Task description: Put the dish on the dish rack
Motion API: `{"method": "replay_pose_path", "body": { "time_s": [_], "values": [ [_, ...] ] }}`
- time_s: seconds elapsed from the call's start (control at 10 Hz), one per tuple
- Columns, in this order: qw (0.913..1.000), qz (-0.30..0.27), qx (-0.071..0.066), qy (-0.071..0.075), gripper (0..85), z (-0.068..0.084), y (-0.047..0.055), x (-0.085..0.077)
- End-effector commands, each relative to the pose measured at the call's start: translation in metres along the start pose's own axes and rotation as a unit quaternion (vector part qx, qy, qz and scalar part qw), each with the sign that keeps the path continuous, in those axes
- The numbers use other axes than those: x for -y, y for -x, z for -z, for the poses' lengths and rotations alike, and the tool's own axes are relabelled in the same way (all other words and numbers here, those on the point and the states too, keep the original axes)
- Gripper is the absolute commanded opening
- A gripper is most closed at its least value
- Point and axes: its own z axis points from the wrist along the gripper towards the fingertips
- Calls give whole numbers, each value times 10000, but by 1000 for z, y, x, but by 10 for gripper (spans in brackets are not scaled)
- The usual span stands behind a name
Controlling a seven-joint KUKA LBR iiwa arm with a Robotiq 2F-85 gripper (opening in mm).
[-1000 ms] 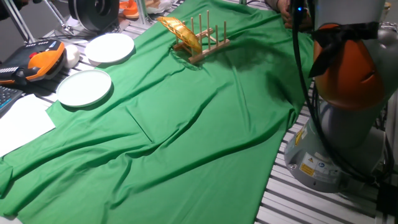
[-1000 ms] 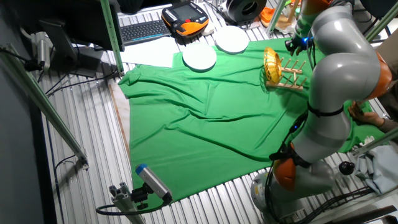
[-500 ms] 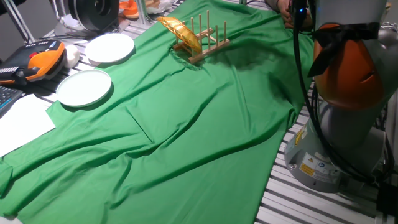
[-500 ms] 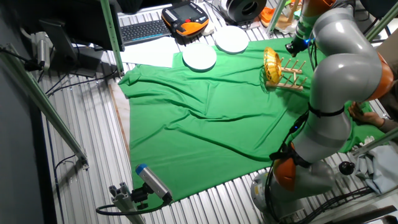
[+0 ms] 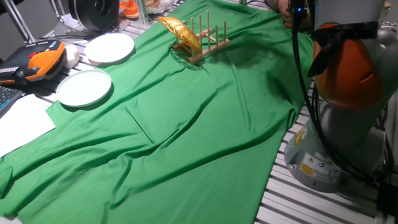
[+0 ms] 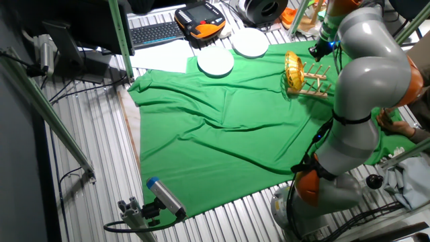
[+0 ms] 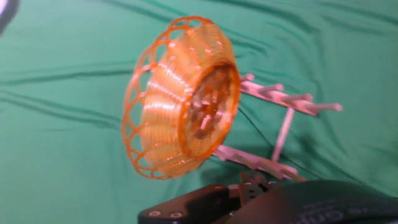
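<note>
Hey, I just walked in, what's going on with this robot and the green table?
The round golden woven wicker dish stands on edge at one end of the small light wooden rack with upright pegs, on the green cloth. Nothing is gripping it. The hand camera looks at it from nearby, but the fingers themselves are not clearly visible. Two plain white round plates lie apart from the rack, at the edge of the cloth.

Dish (image 5: 179, 31) on edge in dish rack (image 5: 208, 43), on cloth (image 5: 186, 118).
</note>
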Motion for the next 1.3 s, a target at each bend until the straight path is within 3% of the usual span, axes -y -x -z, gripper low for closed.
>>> {"method": "replay_pose_path", "body": {
  "time_s": [0.0, 0.1, 0.3, 0.5, 0.6, 0.7, 0.8, 1.1, 1.2],
  "values": [
    [9999, -129, -34, -32, 0, 7, -4, -24],
    [9996, -266, -52, -20, 0, 6, -10, -44],
    [9984, -555, -73, 5, 0, -12, -29, -76],
    [9954, -935, -167, 152, 0, -34, -63, -108],
    [9946, -1020, -162, 128, 0, -43, -77, -116],
    [9932, -1128, -205, 218, 0, -49, -87, -121],
    [9926, -1182, -209, 200, 0, -52, -95, -123],
    [9909, -1323, -217, 132, 0, -53, -96, -122],
    [9905, -1341, -244, 195, 0, -52, -96, -123]
  ]
}}
